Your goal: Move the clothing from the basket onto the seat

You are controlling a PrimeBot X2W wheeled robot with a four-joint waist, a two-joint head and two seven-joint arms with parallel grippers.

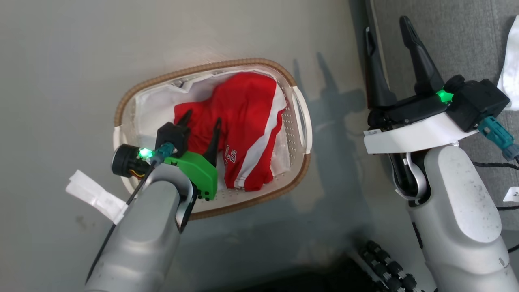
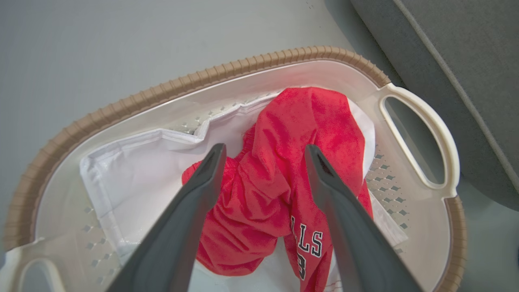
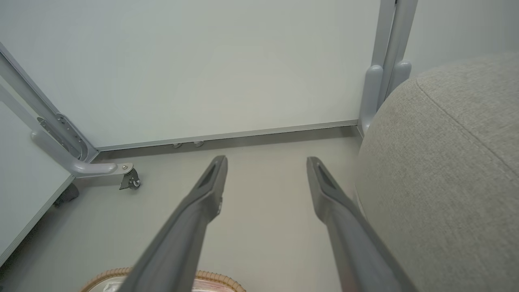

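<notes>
**Editor:** Where does the clothing sit against your fingers?

**Operator:** My left gripper (image 1: 202, 119) hangs over the oval white perforated plastic basket with the brown woven rim (image 1: 202, 69). Its two dark fingers (image 2: 194, 202) are spread apart and hold nothing. The crumpled red jersey with white stripes and lettering (image 1: 247, 105) lies inside the basket, on a plain white liner cloth (image 1: 154, 105). In the left wrist view its raised fold sits between the fingertips and just beneath them. I cannot tell whether they touch it.

**Editor:** And the other arm?

**Operator:** My right gripper (image 1: 385, 26) is parted and empty too, up by the edge of the large grey woven sofa cushion (image 1: 466, 40). It is well apart from the basket (which stands on the pale floor (image 1: 81, 61) just beside that seat).

**Editor:** What could go wrong?

**Operator:** As I judge it, closing too deep could pinch the liner along with the jersey and drag it out. A shallow bite on one fold might let the slack cloth slip free on the lift. A trailing hem could also catch the rim and tip the light basket.
</notes>
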